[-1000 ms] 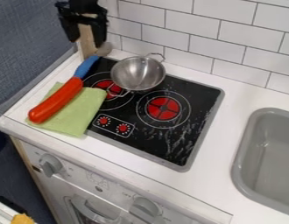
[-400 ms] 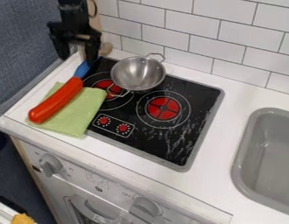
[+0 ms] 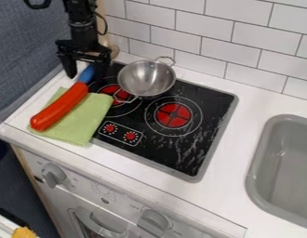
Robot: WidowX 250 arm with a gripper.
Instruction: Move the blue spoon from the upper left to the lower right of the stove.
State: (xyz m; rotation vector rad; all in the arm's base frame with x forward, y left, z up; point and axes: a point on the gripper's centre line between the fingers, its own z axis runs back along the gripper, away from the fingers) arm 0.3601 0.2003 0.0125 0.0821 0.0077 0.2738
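1. Blue spoon (image 3: 87, 74): it lies at the stove's ten-to-eleven o'clock corner in the camera view, its bowl partly hidden.
2. Since the earlier frames the black tool (image 3: 84, 80) has come down toward the spoon. Its fingers are parted, one on each side of the blue handle, with nothing gripped that I can see.
3. The spoon, pot and towel have not shifted. For the task, this looks like the last alignment before a grasp; closing on the handle and lifting would come next, then a carry toward about five o'clock on the stove (image 3: 181, 158).
4. A red, sausage-shaped toy (image 3: 59, 108) reaches the near end of the handle, at seven o'clock from it; whether they touch I cannot tell. It could be nudged during the lift.
5. The pot (image 3: 146, 78), round, shiny metal with thin loop handles, sits at twelve o'clock on the stove, so the carry probably needs height.
6. Under the toy, at nine o'clock, is a soft green cloth towel (image 3: 88, 118). The stovetop is black and glossy, with red round burners and pale streaks, set in a smooth white countertop (image 3: 243, 153).
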